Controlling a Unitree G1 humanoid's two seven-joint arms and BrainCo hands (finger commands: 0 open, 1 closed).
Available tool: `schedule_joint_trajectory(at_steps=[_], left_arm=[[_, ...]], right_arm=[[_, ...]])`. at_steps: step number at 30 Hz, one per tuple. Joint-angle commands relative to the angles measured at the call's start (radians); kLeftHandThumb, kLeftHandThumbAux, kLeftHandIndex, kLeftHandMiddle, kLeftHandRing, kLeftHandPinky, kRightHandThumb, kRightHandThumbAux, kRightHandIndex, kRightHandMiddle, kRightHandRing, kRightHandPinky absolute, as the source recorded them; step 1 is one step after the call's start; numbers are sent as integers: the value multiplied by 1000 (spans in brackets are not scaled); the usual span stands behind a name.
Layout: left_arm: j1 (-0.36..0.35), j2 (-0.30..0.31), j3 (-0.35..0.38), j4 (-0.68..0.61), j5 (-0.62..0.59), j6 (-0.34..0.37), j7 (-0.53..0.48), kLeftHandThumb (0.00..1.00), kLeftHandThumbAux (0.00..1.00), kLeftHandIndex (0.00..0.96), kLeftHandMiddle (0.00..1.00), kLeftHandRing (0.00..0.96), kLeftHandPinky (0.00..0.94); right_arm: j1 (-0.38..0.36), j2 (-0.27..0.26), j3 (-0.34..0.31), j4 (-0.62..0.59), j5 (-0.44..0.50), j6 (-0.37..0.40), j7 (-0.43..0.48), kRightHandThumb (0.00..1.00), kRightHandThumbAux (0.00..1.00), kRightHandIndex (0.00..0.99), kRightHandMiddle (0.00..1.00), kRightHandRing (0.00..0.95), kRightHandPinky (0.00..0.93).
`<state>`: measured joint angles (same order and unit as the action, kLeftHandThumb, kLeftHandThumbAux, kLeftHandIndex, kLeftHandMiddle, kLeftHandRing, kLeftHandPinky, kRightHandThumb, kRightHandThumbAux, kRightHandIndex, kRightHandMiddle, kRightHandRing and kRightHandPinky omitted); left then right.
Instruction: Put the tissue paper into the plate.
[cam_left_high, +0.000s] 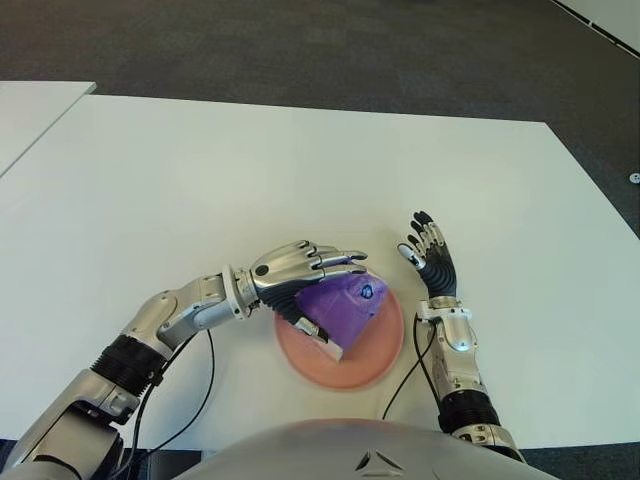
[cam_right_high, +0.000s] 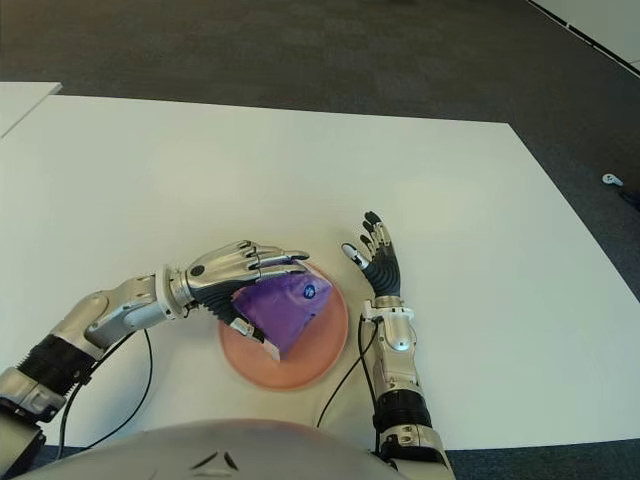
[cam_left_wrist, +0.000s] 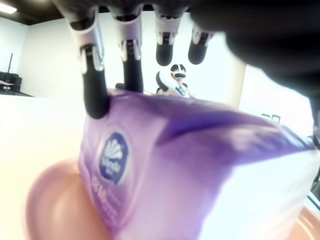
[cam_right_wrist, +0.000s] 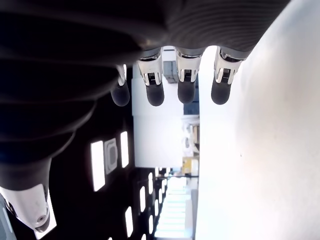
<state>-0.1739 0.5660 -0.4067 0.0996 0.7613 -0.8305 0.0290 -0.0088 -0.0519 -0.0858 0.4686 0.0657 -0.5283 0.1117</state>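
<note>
While the left hand (cam_left_high: 305, 268) clasps the soft purple plastic tissue pack (cam_left_high: 343, 305) from the left, tilted over the round pink plate (cam_left_high: 385, 352) on the white table (cam_left_high: 300, 170), it looks light and squashy, best held across its sides; the right hand (cam_left_high: 430, 255) shows open and empty beside the plate.

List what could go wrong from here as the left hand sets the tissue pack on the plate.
1. The left hand grips the purple tissue pack tilted above the pink plate; released at this angle, it may tip or slide over the rim onto the white table.
2. The fingers press into the soft wrapper, so it could snag and lift again when they open.
3. The open right hand shows close beside the plate's right edge; a sliding pack might hit it.
</note>
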Motion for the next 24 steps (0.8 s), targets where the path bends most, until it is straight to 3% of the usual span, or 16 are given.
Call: schedule_joint_trajectory(at_steps=[1,6,10,16,21,22,24], left_arm=[[9,27,19,-27,-65,10,-65,0,354,0,0,0,0],[11,39,38,-49,-118,16,-108,0,350,0,0,0,0],[6,73,59,-96,-250,47,-204,0,350,0,0,0,0],[-16,146,93,-229,-554,219,-434,5,351,0,0,0,0],[18,190,155,-321,-785,390,-557,19,352,0,0,0,0],[25,192,164,-331,-813,414,-572,19,354,0,0,0,0],[63,139,151,-318,-838,511,-561,13,364,0,0,0,0]], right_arm=[[115,32,17,121,-4,104,-1,0,615,0,0,0,0],[112,34,18,121,-4,102,0,0,631,0,0,0,0],[113,37,19,118,-4,101,-3,0,630,0,0,0,0],[118,42,22,107,-10,110,-17,0,624,0,0,0,0],[111,40,19,117,-4,122,-15,0,623,0,0,0,0],[110,40,19,120,-3,123,-14,0,623,0,0,0,0],[104,40,16,132,1,126,-12,0,620,0,0,0,0]])
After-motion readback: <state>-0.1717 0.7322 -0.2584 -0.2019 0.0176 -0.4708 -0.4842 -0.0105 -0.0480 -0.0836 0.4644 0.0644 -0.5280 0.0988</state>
